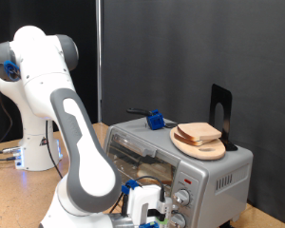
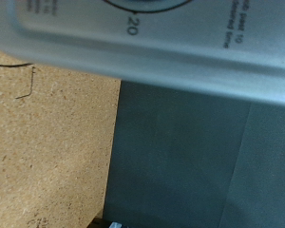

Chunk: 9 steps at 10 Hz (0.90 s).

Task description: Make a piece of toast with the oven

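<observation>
The silver oven (image 1: 195,169) stands at the exterior view's lower right, with its glass door (image 1: 141,152) facing the arm. Its round knobs (image 1: 185,198) are on the front panel. Pale bread slices (image 1: 200,133) lie on a round wooden plate (image 1: 185,144) on top of the oven. My gripper (image 1: 161,213) is low at the oven's front, right next to the knobs; its fingers are too hidden to read. The top of the wrist view is filled by the oven's silver panel (image 2: 152,47), very close, with a dial mark "20" (image 2: 133,26). I cannot see whether bread is inside the oven.
A blue and black clamp-like object (image 1: 152,120) and a black stand (image 1: 220,112) sit on the oven's top. The arm's base (image 1: 33,142) stands on the wooden table (image 2: 47,142) at the exterior view's left. A dark curtain hangs behind.
</observation>
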Each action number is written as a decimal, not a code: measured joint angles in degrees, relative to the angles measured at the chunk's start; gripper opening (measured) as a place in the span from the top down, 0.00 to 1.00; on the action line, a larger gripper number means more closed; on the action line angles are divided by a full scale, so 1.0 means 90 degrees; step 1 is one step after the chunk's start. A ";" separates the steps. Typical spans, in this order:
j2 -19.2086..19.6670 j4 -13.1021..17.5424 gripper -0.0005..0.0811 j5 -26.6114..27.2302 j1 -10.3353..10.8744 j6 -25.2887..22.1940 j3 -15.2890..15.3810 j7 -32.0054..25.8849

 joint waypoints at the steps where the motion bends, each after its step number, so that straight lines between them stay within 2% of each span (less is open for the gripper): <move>1: 0.0000 -0.0015 0.01 0.0047 0.0020 0.0048 0.0033 -0.0007; 3: 0.0000 -0.0037 0.01 0.0112 0.0037 0.0144 0.0080 -0.0008; 5: 0.0000 -0.0054 0.34 0.0139 0.0042 0.0184 0.0101 -0.0008; 6: 0.0000 -0.0058 0.34 0.0144 0.0042 0.0196 0.0101 -0.0008; 7: 0.0000 -0.0063 0.51 0.0145 0.0042 0.0203 0.0101 -0.0008; 8: -0.0013 -0.0069 0.51 0.0156 0.0037 0.0169 0.0103 -0.0007; 9: -0.0045 -0.0076 0.73 0.0156 0.0034 0.0095 0.0103 0.0010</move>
